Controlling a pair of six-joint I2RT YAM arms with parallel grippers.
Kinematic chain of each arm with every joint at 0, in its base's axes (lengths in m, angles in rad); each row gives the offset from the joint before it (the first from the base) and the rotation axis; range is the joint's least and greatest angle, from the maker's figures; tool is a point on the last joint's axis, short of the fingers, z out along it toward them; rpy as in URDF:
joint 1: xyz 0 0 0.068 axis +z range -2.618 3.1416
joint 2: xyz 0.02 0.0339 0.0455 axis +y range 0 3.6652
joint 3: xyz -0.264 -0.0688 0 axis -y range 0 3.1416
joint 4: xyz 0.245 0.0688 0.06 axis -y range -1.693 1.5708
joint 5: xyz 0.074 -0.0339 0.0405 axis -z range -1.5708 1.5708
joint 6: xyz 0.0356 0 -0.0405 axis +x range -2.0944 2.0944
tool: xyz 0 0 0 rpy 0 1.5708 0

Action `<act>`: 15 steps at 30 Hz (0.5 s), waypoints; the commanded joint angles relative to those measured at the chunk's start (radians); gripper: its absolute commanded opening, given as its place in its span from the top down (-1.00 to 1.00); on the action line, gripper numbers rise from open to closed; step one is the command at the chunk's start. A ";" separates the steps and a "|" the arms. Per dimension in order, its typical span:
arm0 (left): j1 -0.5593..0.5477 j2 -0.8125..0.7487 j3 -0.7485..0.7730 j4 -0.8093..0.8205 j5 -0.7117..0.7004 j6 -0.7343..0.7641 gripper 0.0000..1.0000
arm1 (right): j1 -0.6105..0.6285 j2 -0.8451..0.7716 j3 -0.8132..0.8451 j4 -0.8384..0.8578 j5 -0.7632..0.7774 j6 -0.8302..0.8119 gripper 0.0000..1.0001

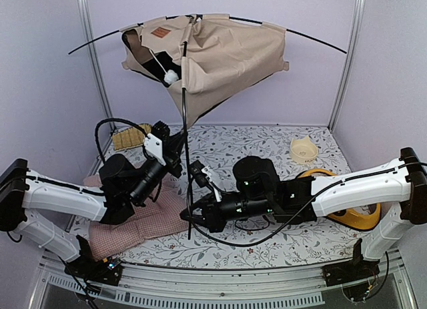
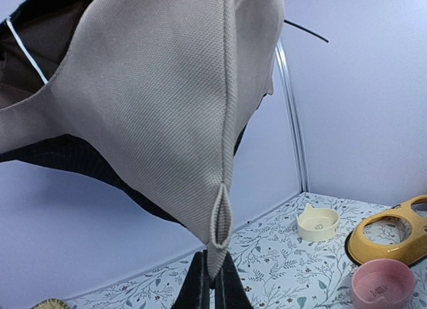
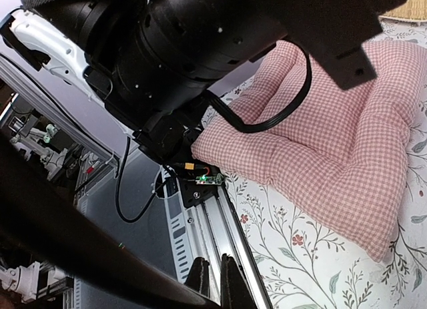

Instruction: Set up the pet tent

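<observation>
The pet tent (image 1: 220,55) hangs high at the back: beige fabric, thin black poles sticking out both sides, a brown label (image 1: 160,32) and a white pom-pom (image 1: 171,76). One black pole (image 1: 185,155) runs straight down from it to my right gripper. My left gripper (image 1: 177,147) is beside that pole. In the left wrist view its fingers (image 2: 213,282) are shut on the tent's lowest fabric corner (image 2: 217,249). My right gripper (image 1: 188,219) is shut on the pole's lower end. In the right wrist view (image 3: 212,282) the pole is a blurred dark bar (image 3: 80,242).
A pink checked cushion (image 1: 143,222) lies under the left arm. A woven mat (image 1: 130,137) is at the back left. A cream cat-ear bowl (image 1: 303,149) and a yellow feeder (image 1: 360,219) with a pink bowl (image 2: 382,283) are on the right. Walls close in on three sides.
</observation>
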 commanded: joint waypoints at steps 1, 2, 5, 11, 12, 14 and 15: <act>-0.101 -0.006 -0.047 -0.011 -0.082 0.000 1.00 | -0.010 -0.039 -0.026 0.102 0.011 0.028 1.00; -0.145 -0.002 -0.063 -0.012 -0.155 0.007 1.00 | -0.006 -0.039 -0.044 0.121 0.003 0.041 1.00; -0.273 0.012 -0.115 0.001 -0.325 -0.002 1.00 | 0.012 -0.035 -0.092 0.163 -0.008 0.103 1.00; -0.478 0.030 -0.219 0.008 -0.570 -0.096 1.00 | 0.023 -0.057 -0.191 0.273 -0.044 0.190 1.00; -0.507 0.030 -0.227 -0.001 -0.607 -0.106 1.00 | 0.025 -0.054 -0.200 0.289 -0.057 0.199 1.00; -0.557 0.028 -0.236 -0.048 -0.656 -0.143 1.00 | 0.026 -0.048 -0.210 0.316 -0.084 0.222 1.00; -0.579 0.026 -0.233 -0.091 -0.680 -0.176 1.00 | 0.026 -0.045 -0.210 0.324 -0.094 0.236 1.00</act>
